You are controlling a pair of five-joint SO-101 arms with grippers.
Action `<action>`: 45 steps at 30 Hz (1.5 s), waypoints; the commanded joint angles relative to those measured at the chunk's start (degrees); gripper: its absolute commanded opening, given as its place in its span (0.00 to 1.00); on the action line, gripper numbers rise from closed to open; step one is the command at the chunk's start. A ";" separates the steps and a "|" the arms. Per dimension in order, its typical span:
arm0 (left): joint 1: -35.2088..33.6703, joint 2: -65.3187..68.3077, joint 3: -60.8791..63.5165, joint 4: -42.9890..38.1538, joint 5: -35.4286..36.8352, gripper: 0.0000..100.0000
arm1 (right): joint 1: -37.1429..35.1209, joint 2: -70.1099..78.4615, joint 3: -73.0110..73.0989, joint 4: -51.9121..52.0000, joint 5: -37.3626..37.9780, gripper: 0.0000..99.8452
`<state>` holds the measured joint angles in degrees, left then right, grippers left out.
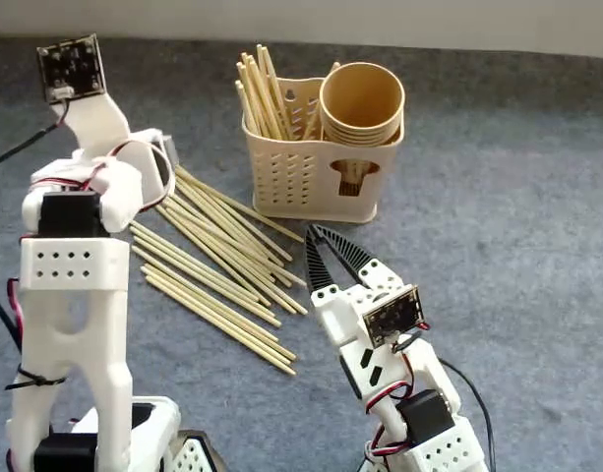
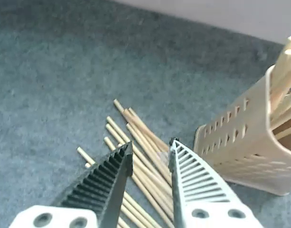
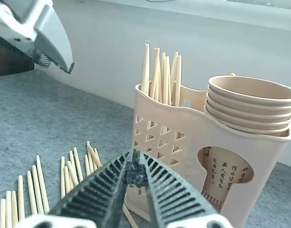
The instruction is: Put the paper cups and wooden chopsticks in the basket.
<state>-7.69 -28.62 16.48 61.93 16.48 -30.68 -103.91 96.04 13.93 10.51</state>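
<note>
- the left gripper (image 2: 151,145) is released, its black and white jaws parted and gripping nothing; it hangs tips-down over the far end of the loose chopsticks (image 1: 217,261).
- the left arm stands tall at the left of the carpet (image 1: 498,246), its wrist bent forward so the gripper points down at the heap.
- the right gripper (image 3: 134,164) is clenched, tips touching, with nothing in it; it points at the basket (image 1: 301,177), just short of the near wall.
- the right arm is held raised, stretched forward from the near edge toward the basket.
- the loose chopsticks lie fanned in a flat heap on the grey carpet between the two arms, their far ends near the basket's left corner.
- the basket stands upright; a stack of cups (image 1: 362,98) sits in its right compartment, and the stowed chopsticks (image 1: 262,93) stand on end in its left one.
</note>
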 commanded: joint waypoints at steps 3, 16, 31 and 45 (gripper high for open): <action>-1.80 -1.98 4.88 3.08 -1.05 0.14 | 0.57 -0.75 5.49 -0.04 0.79 0.01; -0.92 7.69 10.86 -4.31 2.90 0.14 | 0.48 -0.75 5.49 0.04 0.79 0.01; 6.37 33.19 -5.85 -1.05 20.75 0.14 | 0.48 -0.84 5.49 -0.04 0.79 0.01; 8.04 41.71 -5.93 -1.49 21.80 0.14 | 0.40 -1.01 5.49 -0.04 0.79 0.01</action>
<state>-1.01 12.26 13.32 60.44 37.85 -30.68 -103.91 96.04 13.93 10.51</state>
